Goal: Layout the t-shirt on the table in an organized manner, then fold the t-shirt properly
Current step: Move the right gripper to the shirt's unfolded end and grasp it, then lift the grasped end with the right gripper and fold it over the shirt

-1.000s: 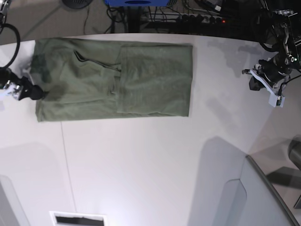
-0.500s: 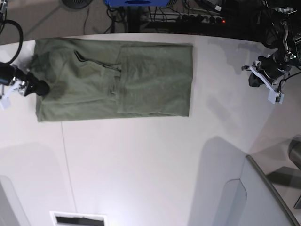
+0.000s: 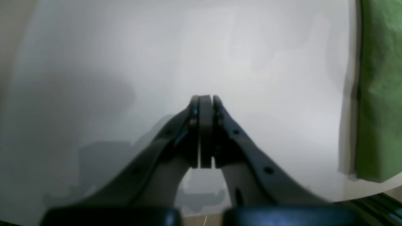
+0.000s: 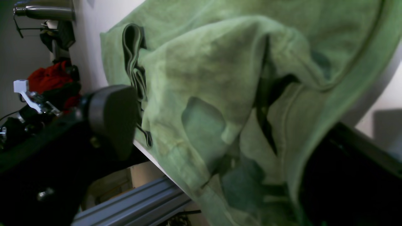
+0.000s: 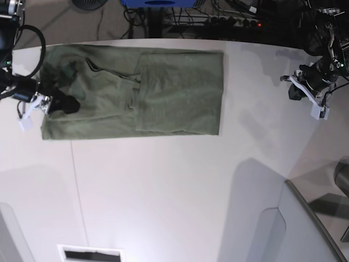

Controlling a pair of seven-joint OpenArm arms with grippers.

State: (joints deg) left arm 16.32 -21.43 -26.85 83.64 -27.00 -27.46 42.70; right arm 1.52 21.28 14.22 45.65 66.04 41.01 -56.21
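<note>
- I see my left end effector closed on nothing, well apart from the t-shirt.
- My right end effector gapes wide over the t-shirt's collar end.
- Soft olive t-shirt lies folded oblong on the smooth white table.

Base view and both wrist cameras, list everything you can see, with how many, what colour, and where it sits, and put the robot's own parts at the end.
olive-green cotton t-shirt: one, olive green, laid as a long rectangle on the far left part of the table, sleeves folded in.
large white smooth table: one, white with thin dark seam lines, fills most of the base view.
grey angled panel: one, grey with a dark edge, near right corner of the base view.
cables and dark equipment: several, black, behind the table's far edge.
right gripper: one, black, jaws wide open, over the shirt's left end.
left gripper: one, black, shut and empty, above bare table right of the shirt.
</note>
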